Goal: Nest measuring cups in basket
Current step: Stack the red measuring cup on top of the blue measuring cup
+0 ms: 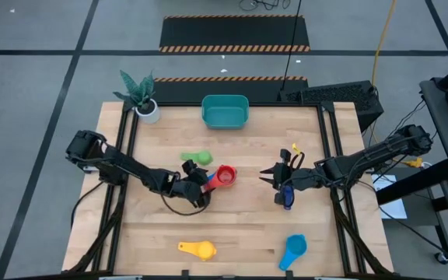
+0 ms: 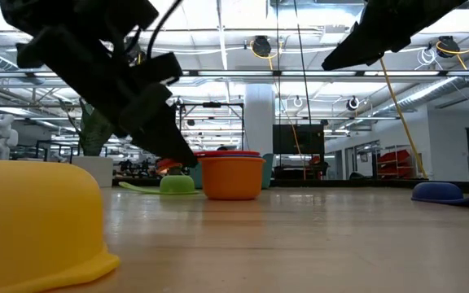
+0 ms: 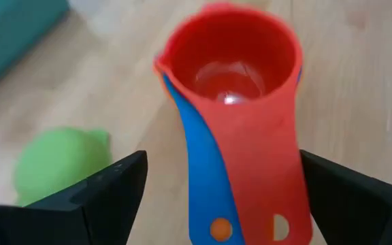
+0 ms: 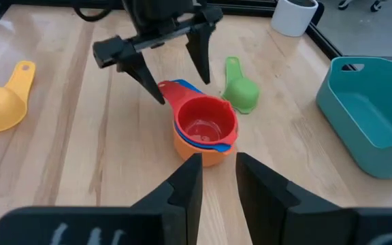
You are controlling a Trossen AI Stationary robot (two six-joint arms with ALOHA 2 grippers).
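Fingers of left gripper spread wide, straddling handles of stacked red cup; right gripper fingers nearly closed, apparently empty.

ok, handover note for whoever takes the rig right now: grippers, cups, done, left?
Left gripper: open, fingers straddling the handles of the red cup stack, not gripping.
Right gripper: empty, hovering right of the stack, fingers slightly apart.
Done: red sits in blue, blue in orange, mid-table.
Left: green, yellow, light blue and navy cups loose on the table. Basket at the far edge holds nothing; the stack isn't in it.
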